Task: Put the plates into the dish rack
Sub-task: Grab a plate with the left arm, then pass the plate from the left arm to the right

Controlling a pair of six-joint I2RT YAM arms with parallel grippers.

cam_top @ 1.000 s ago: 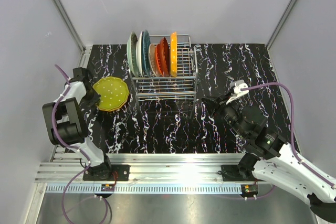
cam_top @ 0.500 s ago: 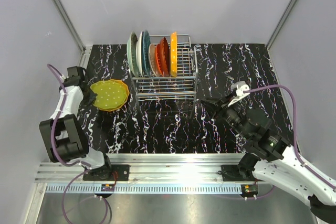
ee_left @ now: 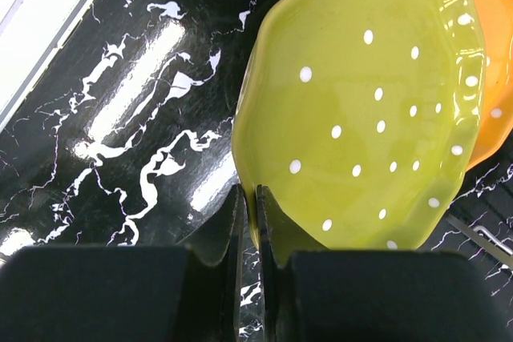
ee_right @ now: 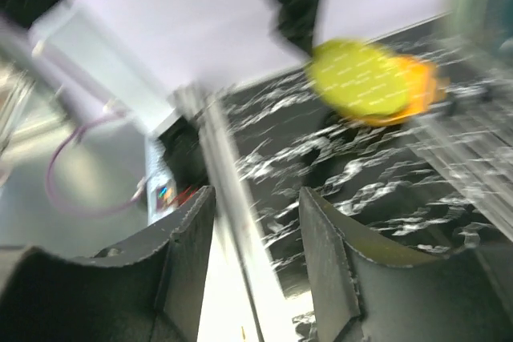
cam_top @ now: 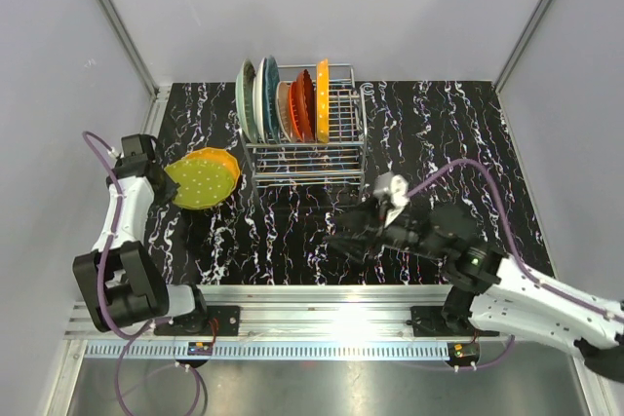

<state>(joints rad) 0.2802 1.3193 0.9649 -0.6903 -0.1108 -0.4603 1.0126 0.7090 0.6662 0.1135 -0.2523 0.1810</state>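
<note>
You see the yellow-green plate, dotted white, tilted over the left side of the table. Its near rim is pinched between the closed fingers of the left gripper, an orange plate shows beneath its far edge, and several other plates stand on edge in the dish rack just to its right. Your right gripper is held high in front of the rack, well apart from every plate, its fingers parted around nothing. The table is black with white marbling, enclosed by plain pale walls, with a metal rail along its near edge.
</note>
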